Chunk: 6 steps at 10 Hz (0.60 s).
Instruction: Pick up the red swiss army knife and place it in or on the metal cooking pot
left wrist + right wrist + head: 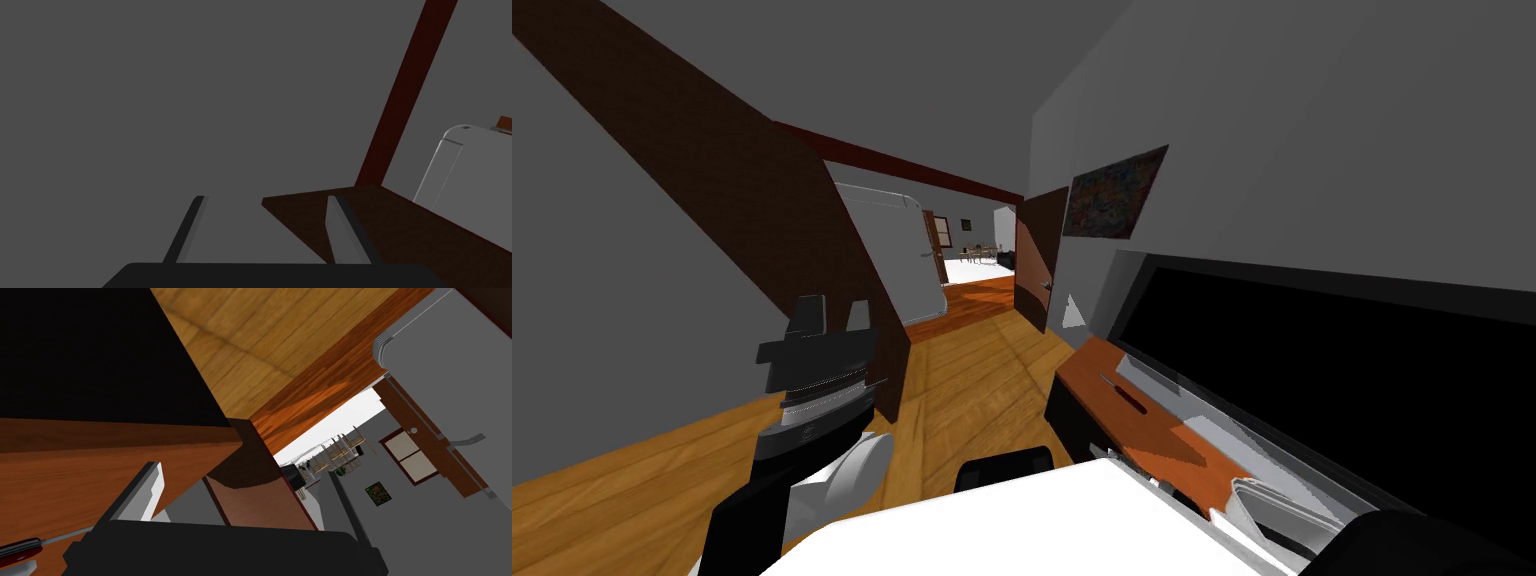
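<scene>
Between the right gripper's (242, 470) widely parted fingers there is nothing. Just beside its body, outside one finger, the red swiss army knife (17, 548) lies blade-out on the wooden cabinet top (75, 478). The left gripper (265, 198) is likewise spread and empty. Grasping and potting both seem yet to do.

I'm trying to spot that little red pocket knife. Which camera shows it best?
The right wrist view: the knife lies on the wooden top beside the right gripper, its dark red handle and grey blade distinct. The head view shows, probably, the knife as a thin dark sliver on that top. The left wrist view points elsewhere.
</scene>
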### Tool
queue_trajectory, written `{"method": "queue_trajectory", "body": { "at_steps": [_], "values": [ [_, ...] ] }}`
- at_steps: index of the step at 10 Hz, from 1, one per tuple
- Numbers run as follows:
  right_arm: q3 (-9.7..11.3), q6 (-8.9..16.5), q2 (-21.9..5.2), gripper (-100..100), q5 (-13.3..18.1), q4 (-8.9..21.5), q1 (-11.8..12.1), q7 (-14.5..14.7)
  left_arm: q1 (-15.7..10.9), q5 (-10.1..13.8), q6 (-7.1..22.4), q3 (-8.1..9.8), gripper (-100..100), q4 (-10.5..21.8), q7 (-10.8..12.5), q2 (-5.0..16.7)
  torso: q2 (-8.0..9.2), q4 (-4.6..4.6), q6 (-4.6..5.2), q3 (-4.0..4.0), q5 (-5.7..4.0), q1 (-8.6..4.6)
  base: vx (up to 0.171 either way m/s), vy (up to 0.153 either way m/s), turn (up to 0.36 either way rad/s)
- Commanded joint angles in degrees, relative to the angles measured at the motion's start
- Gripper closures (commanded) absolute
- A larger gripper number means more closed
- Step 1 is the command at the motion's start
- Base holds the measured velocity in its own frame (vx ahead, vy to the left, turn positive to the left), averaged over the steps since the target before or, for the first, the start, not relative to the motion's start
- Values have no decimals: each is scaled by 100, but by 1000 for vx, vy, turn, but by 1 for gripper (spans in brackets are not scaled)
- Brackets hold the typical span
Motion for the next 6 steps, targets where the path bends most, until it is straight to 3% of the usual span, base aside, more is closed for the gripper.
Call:
{"method": "queue_trajectory", "body": {
  "at_steps": [1, 2, 3, 5, 6],
  "values": [
    [72, 50, -71, -100, 62, 182, 41, 46, 0, 0, 0, 0, 0, 0, 0, 0, 0, 0, 0, 0, 0, 0, 50, -40, 187],
    [237, 111, -194, -100, 191, 361, 37, 121, 1, 0, 0, 1, 0, 0, 0, 0, 0, -1, 6, -1, 0, -5, 79, -48, 291],
    [237, 111, -194, -100, 191, 496, 37, 121, 0, 0, 0, 0, 0, 0, 0, 0, -10, -2, 1, -5, -2, -9, 76, -58, 159],
    [559, 231, -431, -100, 442, 951, 31, 268, 1, 0, 0, 1, 0, 0, 0, 0, -19, -4, 2, -11, -3, -15, 124, -69, 321],
    [559, 231, -431, -100, 442, 1001, 31, 268, 1, 0, 0, 1, 0, 0, 0, 1, -34, -7, 1, -20, -3, -18, 100, -81, 202]
  ]
}}
